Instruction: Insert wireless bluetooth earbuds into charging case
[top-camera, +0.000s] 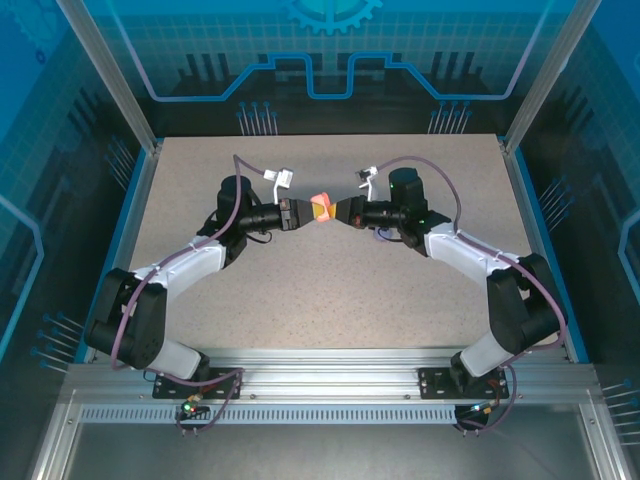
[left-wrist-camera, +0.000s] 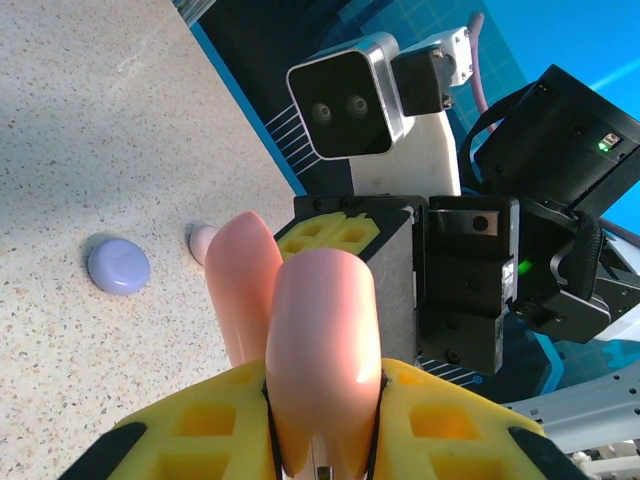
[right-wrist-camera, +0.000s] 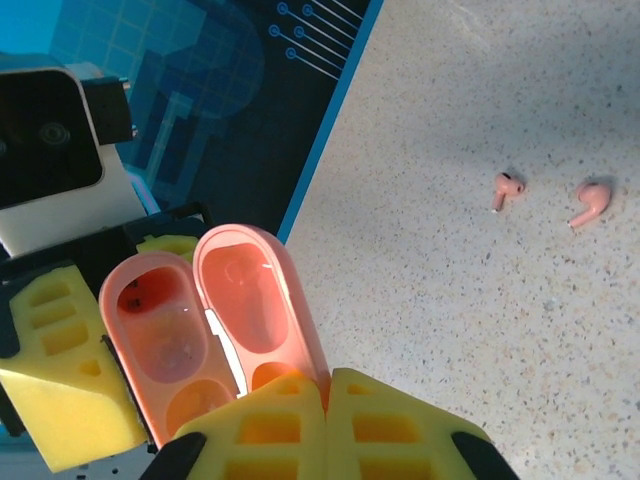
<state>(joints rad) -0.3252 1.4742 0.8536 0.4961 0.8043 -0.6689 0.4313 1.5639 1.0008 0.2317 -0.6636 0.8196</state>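
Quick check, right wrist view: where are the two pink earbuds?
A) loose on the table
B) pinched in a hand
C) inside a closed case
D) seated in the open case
A: one pink earbud and its mate lie side by side on the bare table, well away from the open pink case.

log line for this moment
left gripper: shut on pink case | right gripper: shut on lid, case open in air | pink earbuds: two loose on table | inserted: none seen
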